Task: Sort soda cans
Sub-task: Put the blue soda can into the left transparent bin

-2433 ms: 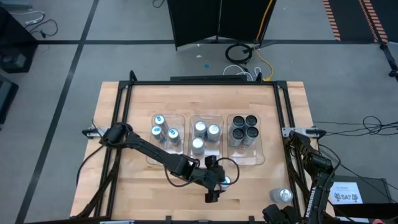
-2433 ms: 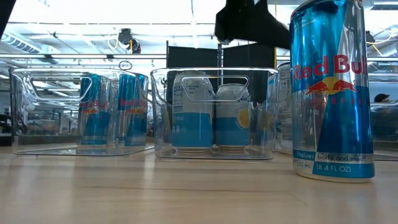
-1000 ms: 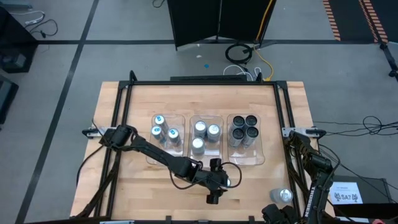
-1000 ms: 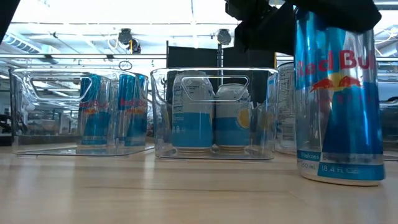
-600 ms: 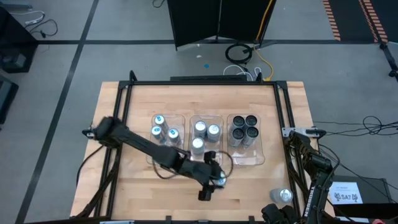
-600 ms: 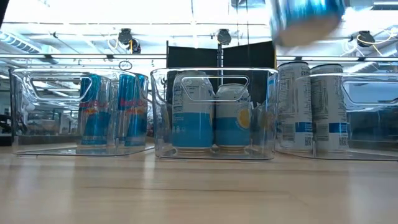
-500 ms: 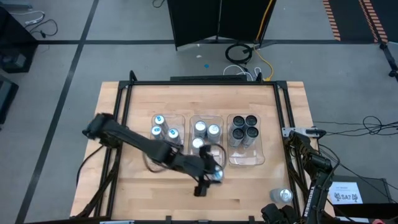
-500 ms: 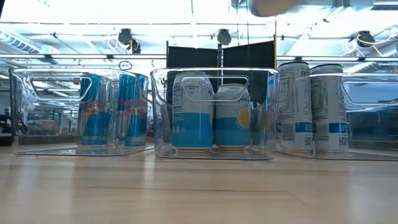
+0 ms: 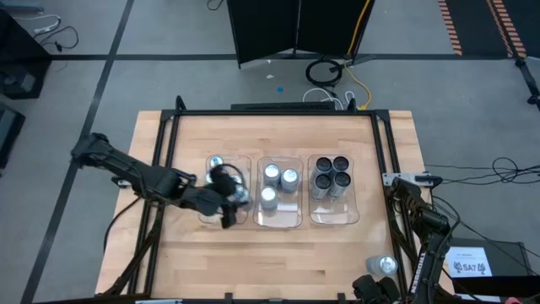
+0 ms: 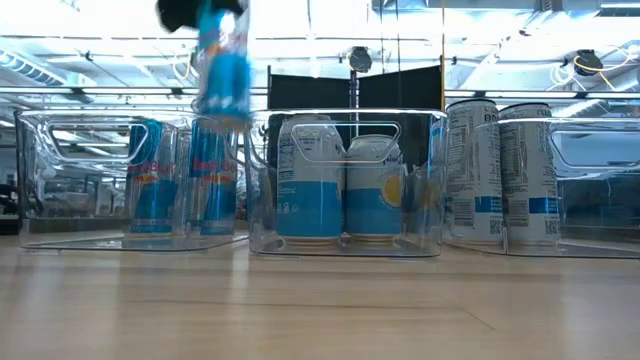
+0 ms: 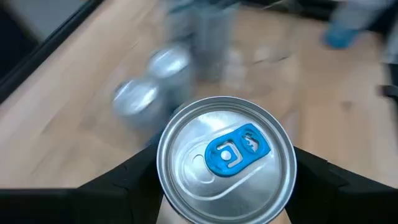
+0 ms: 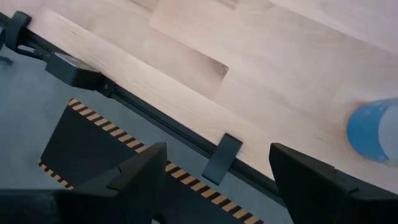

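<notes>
Left tool [image 9: 229, 203]: closed around a blue-and-silver Red Bull can [image 10: 222, 62], held upright in the air over the left tray [image 9: 205, 213].
Held can, low view: its lower end overlaps the tray rim, its base about level with the tops of the cans standing inside; motion-blurred.
Held can, left wrist view: silver lid with blue tab [image 11: 225, 157] fills the frame between the two dark fingers [image 11: 124, 185]; two plain silver tops show blurred above and to the left of it. The high view shows this can partly, blurred at the gripper.
Left tray contents: blue-tab can [image 9: 216, 162] at 12 o'clock in the tray in the high view; the low view shows at least two blue Red Bull cans [image 10: 155, 178] standing there.
Middle tray [image 9: 279, 221]: three bright-topped cans [image 9: 270, 196]; the low view shows their pale blue-and-white sides [image 10: 309, 180].
Right tray [image 9: 334, 216]: four dark-topped cans [image 9: 331, 175] in a square; silver-and-blue sides in the low view [image 10: 500, 172].
Right tool [image 12: 217, 177]: parked off the tabletop [image 9: 337, 135] edge at 5 o'clock, jaws standing wide with nothing between them; seen in the high and right wrist views.
Loose can [image 9: 384, 266]: at the 5 o'clock corner of the tabletop, near the right arm; a blue blur [image 12: 373, 132] in the right wrist view.
</notes>
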